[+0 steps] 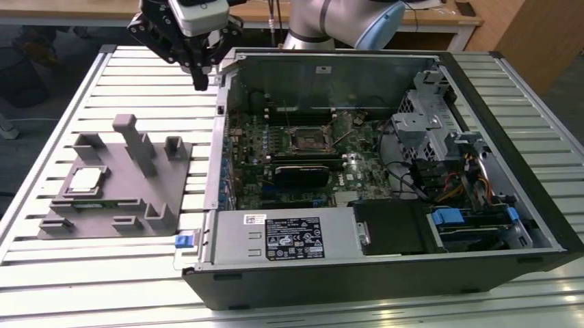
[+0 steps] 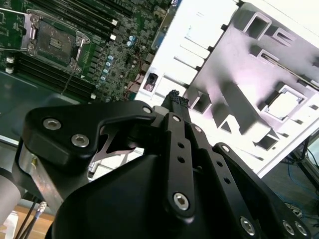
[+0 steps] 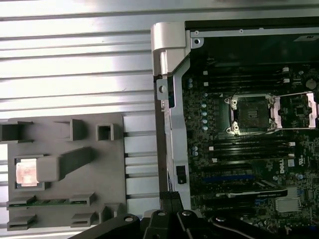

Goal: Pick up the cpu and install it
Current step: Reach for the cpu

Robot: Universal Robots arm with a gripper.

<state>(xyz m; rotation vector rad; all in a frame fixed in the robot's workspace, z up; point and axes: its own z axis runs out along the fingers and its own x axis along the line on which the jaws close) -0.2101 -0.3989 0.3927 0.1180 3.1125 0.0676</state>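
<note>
Sticker: a white printed sticker [image 1: 286, 239] on the power supply [image 1: 228, 254], lower centre of the exterior view; text left unread.
Cpu: the cpu [image 1: 85, 179] lies flat, silvery top up, in a pocket of the grey tray [image 1: 128, 198], middle left.
Socket: the socket [image 1: 308, 139], frame centre inside the computer case [image 1: 383, 277], has its plate swung open.
Gripper: the gripper [image 1: 199, 83], upper left, fingers drawn together on nothing, hangs over the surface [image 1: 137, 82].
Relation: the cpu sits down-frame and left of the gripper, well apart.
</note>
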